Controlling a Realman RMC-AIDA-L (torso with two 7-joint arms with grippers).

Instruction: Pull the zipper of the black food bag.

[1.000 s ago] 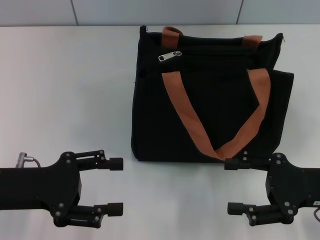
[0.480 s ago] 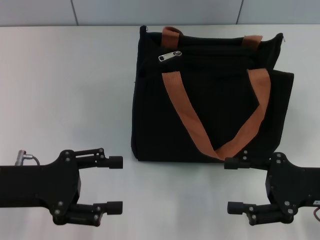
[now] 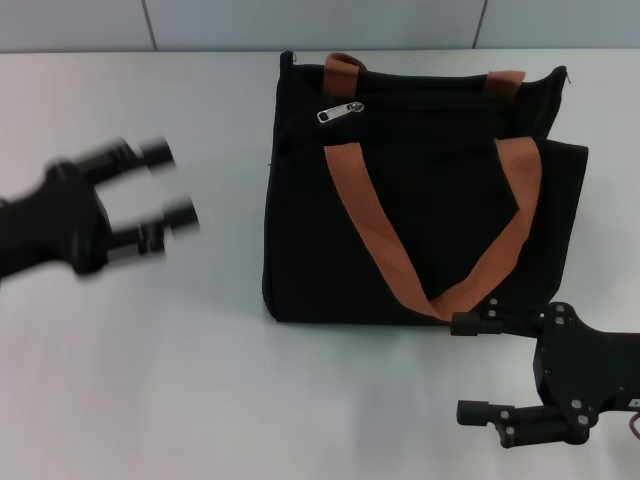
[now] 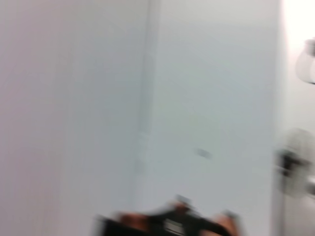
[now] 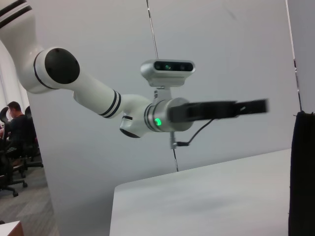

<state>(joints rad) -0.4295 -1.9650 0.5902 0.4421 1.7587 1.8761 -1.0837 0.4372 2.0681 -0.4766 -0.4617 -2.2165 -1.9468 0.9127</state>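
Observation:
The black food bag [image 3: 420, 215] lies on the white table with two orange-brown straps across it. Its silver zipper pull [image 3: 339, 112] rests at the bag's top left, on the black zip track. My left gripper [image 3: 168, 196] is open and raised at the left of the head view, blurred by motion, well left of the bag. It also shows from the side in the right wrist view [image 5: 263, 105]. My right gripper [image 3: 462, 368] is open and low at the front right, just in front of the bag's near edge. The bag's edge shows in the right wrist view [image 5: 301, 172].
The white table [image 3: 150, 350] stretches left and in front of the bag. A grey panelled wall [image 3: 300, 22] stands behind it. The left wrist view shows mostly wall, with a blurred strip of the bag [image 4: 167, 225] at its lower edge.
My left gripper has swung quickly up and away from the table's front edge, towards the far left, still open. The right gripper and the bag have not moved.

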